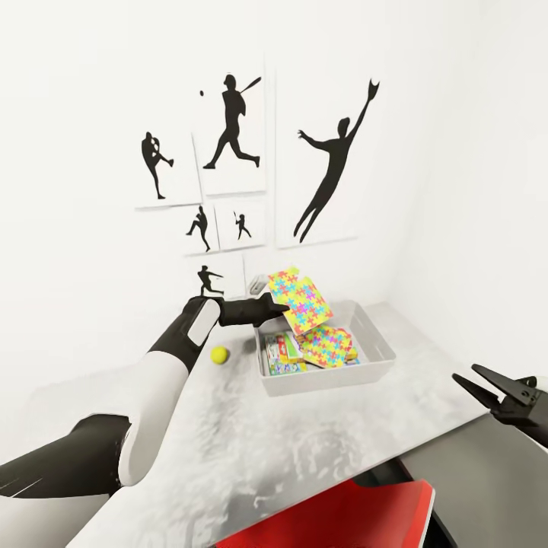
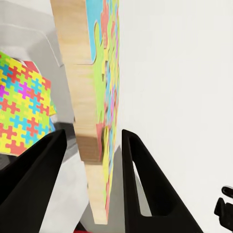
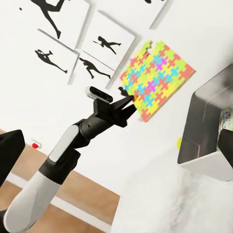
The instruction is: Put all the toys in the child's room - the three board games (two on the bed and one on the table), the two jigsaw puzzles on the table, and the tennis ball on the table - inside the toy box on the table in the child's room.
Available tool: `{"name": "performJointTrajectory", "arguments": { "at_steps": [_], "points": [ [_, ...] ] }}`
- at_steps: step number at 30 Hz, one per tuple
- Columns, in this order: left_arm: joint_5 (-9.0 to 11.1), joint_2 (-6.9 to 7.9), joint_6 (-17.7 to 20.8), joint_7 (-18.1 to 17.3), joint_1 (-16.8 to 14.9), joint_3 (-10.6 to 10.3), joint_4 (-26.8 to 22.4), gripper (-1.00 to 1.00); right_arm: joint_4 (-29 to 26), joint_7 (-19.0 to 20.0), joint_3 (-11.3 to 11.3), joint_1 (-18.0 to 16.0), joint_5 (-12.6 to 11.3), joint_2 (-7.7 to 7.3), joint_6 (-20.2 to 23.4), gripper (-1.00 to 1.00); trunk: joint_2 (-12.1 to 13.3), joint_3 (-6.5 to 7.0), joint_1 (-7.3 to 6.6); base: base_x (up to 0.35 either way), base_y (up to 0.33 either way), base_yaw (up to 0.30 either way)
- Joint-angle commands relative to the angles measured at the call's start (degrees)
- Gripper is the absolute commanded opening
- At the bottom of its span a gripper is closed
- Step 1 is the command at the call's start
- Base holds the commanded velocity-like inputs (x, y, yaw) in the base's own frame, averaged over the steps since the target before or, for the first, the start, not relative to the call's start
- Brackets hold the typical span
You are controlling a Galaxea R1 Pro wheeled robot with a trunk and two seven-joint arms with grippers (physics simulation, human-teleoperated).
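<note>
One jigsaw puzzle (image 1: 299, 298), pinched at its edge by the left gripper (image 1: 275, 307) above the toy box (image 1: 378, 368), should be lowered flat before release, while the right gripper (image 1: 487, 387) is held wide.

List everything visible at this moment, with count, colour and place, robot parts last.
Toy box: one, pale grey, on the table.
Jigsaw puzzles: two, multicolour; one held above the box, one lying inside it.
Board game: at least one, white-green, in the box.
Tennis ball: one, yellow-green, on the table beside the box.
Table: one, pale grey speckled.
Wall pictures: several, black silhouettes.
Red object: one, below the table edge.
Left gripper: shut on a puzzle.
Right gripper: open, empty.
</note>
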Motion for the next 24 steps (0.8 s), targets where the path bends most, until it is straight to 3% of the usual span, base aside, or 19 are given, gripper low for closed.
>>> {"name": "performJointTrajectory", "arguments": {
  "at_steps": [1,10,24],
  "points": [
    [0.1,-0.02,0.2,-0.1,-0.1,0.1,0.0,-1.00,0.0,0.2,0.0,-0.1,0.2,-0.01,0.2,1.00,-0.1,-0.22,0.03,0.000,0.000,0.000],
    [0.0,-0.02,-0.7,-0.1,-0.1,-0.1,0.0,-1.00,0.3,0.2,-0.4,-0.1,2.8,-0.15,0.1,1.00,-0.1,-1.07,0.03,0.000,0.000,0.000],
    [0.0,-0.02,-0.5,-0.1,-0.1,-0.1,-0.2,-1.00,0.7,0.3,-1.4,-0.1,3.1,-0.10,0.1,1.00,-0.1,-2.40,0.03,0.000,0.000,0.000]
  ]
}}
